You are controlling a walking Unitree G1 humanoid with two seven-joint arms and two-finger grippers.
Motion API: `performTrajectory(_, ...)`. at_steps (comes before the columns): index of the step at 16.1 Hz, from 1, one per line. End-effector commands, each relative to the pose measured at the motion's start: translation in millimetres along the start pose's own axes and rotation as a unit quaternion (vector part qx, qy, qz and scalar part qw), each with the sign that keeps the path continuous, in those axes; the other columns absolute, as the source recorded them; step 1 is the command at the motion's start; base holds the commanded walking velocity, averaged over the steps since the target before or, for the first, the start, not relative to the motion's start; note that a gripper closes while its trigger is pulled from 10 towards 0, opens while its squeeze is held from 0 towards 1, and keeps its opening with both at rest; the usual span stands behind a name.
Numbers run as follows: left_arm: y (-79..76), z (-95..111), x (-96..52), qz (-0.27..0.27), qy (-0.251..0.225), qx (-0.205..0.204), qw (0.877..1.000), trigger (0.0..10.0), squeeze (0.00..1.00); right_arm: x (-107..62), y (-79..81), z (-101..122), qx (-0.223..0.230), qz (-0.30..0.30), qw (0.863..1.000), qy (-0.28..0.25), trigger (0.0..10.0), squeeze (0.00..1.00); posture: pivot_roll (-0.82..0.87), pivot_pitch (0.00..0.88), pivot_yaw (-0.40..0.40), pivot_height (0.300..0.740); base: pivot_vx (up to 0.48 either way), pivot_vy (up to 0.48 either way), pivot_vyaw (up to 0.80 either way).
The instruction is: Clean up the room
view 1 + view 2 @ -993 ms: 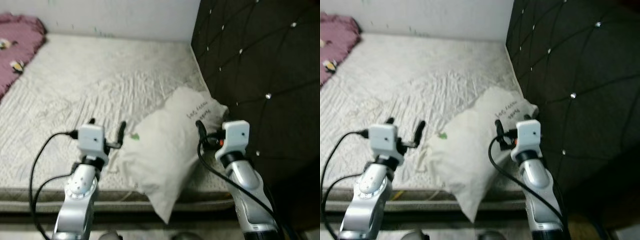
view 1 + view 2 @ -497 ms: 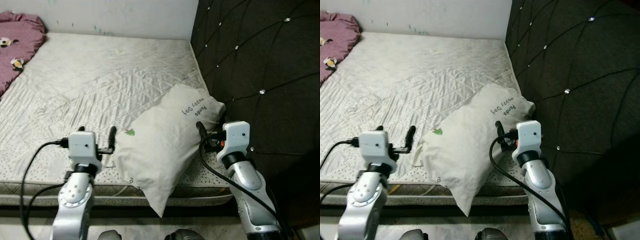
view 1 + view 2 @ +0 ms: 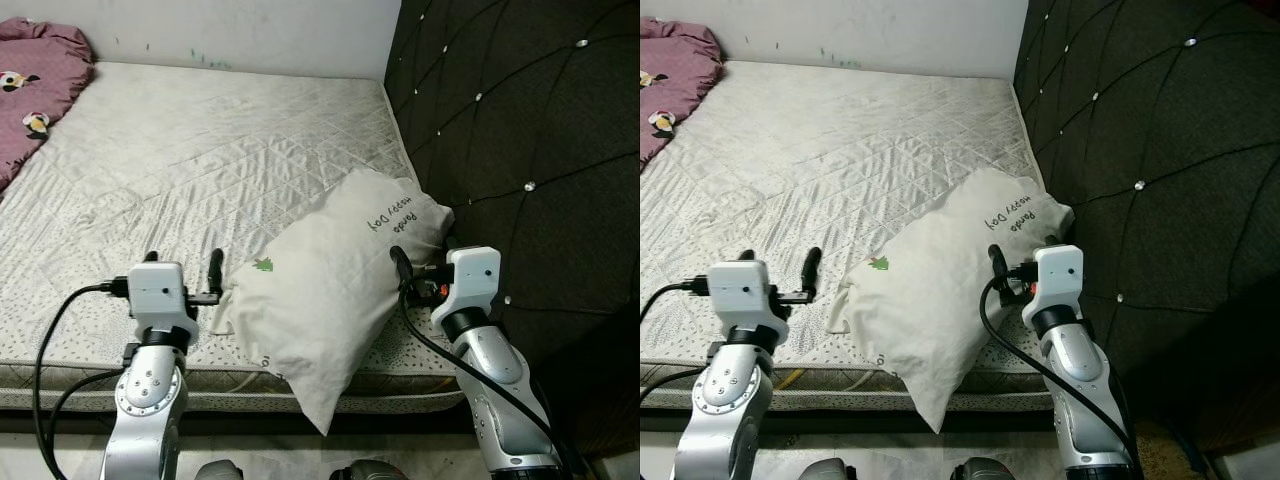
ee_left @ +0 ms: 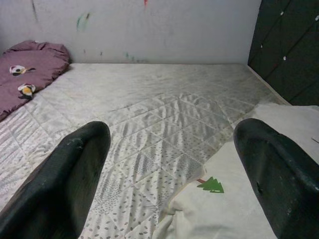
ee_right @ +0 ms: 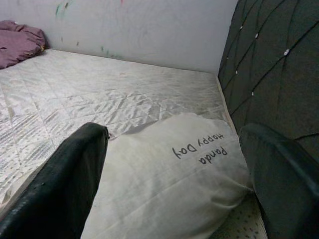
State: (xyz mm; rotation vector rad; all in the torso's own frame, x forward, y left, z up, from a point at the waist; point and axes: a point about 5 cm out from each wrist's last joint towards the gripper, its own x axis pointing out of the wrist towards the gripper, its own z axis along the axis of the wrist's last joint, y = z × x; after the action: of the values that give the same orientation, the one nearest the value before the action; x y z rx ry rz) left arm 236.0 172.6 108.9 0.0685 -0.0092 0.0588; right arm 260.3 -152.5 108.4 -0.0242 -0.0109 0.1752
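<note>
1. At about 10 o'clock in the head view, a purple blanket (image 3: 35, 80) with small panda figures lies bunched at the far left corner of the bed, well apart from both arms.
2. The left gripper (image 3: 188, 272) hovers low over the mattress (image 3: 200, 160) at about 8 o'clock. Its two black fingers are spread wide and hold nothing. The wrist view looks between them and shows the pillow's corner with the small green tree just beside one finger, so I judge it is placed there to take that edge.
3. The white pillow (image 3: 330, 290), the thing to tidy, lies slanted between the two grippers. Its lower corner hangs over the front edge of the mattress, and its upper end, with the printed words, leans near the headboard.
4. The right gripper (image 3: 1020, 262) is at about 4 o'clock, just beside the pillow's right side. Its fingers are also apart, with the pillow's printed end between them in the wrist view, and nothing is clamped.
5. The dark tufted headboard (image 3: 520, 150) fills the right side, and a pale wall (image 3: 250, 30) closes the room at 12 o'clock. The mattress is quilted and bare.
</note>
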Motion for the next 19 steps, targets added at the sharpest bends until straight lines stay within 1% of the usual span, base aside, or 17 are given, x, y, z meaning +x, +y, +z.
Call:
performTrajectory(1, -0.7, 2.8, 0.5, -0.008, -0.007, 0.001, 1.0, 10.0, 0.0, 1.3, -0.5, 7.0, 0.0, 0.002, 1.0, -0.01, 10.0, 0.0, -0.04, 0.046, -0.07, 0.736, 0.0, 0.0, 0.0)
performTrajectory(4, 0.0, 2.4, 2.1, -0.002, -0.007, 0.007, 1.0, 10.0, 0.0, 2.4, -0.4, 8.3, -0.001, 0.007, 1.0, -0.012, 10.0, 0.0, -0.04, 0.041, -0.072, 0.708, 0.0, 0.0, 0.0)
performTrajectory(7, -2.1, 2.5, 5.4, 0.0, -0.004, 0.005, 1.0, 10.0, 0.0, 5.4, 0.2, 10.0, -0.002, 0.011, 1.0, -0.015, 10.0, 0.0, -0.05, 0.059, -0.072, 0.674, 0.0, 0.0, 0.0)
performTrajectory(11, -3.5, 2.4, 7.3, -0.002, -0.004, 0.0, 1.0, 10.0, 0.0, 6.9, 5.3, 9.4, 0.002, 0.018, 1.0, -0.019, 10.0, 0.0, -0.05, 0.044, -0.064, 0.669, 0.0, 0.0, 0.0)
performTrajectory(14, -7.2, 0.5, 8.8, -0.006, -0.001, -0.008, 1.0, 10.0, 0.0, 10.2, 9.7, 5.7, 0.004, 0.022, 1.0, -0.016, 10.0, 0.0, -0.05, 0.038, -0.06, 0.669, 0.0, 0.0, 0.0)
performTrajectory(15, -10.2, 1.5, 10.2, -0.009, -0.002, -0.011, 1.0, 10.0, 0.0, 13.5, 13.7, 5.3, 0.007, 0.027, 0.999, -0.017, 10.0, 0.0, -0.05, 0.035, -0.06, 0.669, 0.0, 0.0, 0.0)
performTrajectory(17, -10.1, 1.3, 10.8, -0.006, -0.002, -0.013, 1.0, 10.0, 0.0, 14.8, 15.0, 5.8, 0.009, 0.03, 0.999, -0.018, 10.0, 0.0, -0.04, 0.034, -0.062, 0.669, 0.0, 0.0, 0.0)
performTrajectory(19, -9.5, 0.5, 10.9, -0.005, -0.001, -0.013, 1.0, 10.0, 0.0, 14.4, 15.2, 4.0, 0.011, 0.031, 0.999, -0.015, 10.0, 0.0, -0.04, 0.033, -0.065, 0.65, 0.0, 0.0, 0.0)
